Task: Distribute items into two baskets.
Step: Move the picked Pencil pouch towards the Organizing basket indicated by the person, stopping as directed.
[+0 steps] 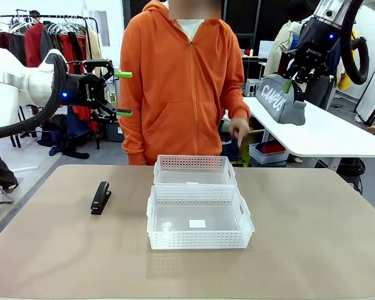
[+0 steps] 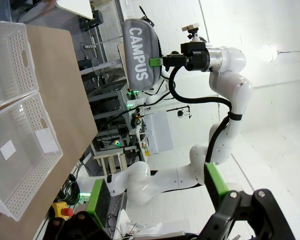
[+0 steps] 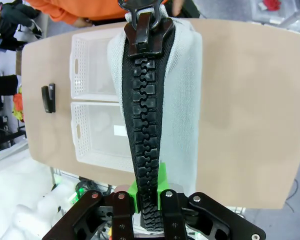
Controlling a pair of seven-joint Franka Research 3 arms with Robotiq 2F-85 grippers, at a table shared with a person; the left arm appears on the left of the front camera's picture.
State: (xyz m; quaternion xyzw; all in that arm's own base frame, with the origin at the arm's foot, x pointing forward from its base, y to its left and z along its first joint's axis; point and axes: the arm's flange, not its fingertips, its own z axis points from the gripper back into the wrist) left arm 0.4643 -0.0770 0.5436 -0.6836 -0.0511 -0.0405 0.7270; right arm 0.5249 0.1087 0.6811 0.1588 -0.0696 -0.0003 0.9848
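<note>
My right gripper (image 1: 294,80) is clamped on the zip edge of the pencil case (image 1: 280,100), so the case hangs lengthwise, high above the table (image 1: 312,237) toward its right, ready, I judge, to be lowered in. The near basket (image 1: 200,240) and far basket (image 1: 194,164) sit touching at centre, neither holding an item. My left gripper (image 1: 124,94) hangs spread and empty, well above the stapler (image 1: 100,197) lying left of the baskets, its likely pick.

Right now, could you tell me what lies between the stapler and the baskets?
Only bare tabletop; the front view shows the stapler clear of the near basket and far basket.
</note>
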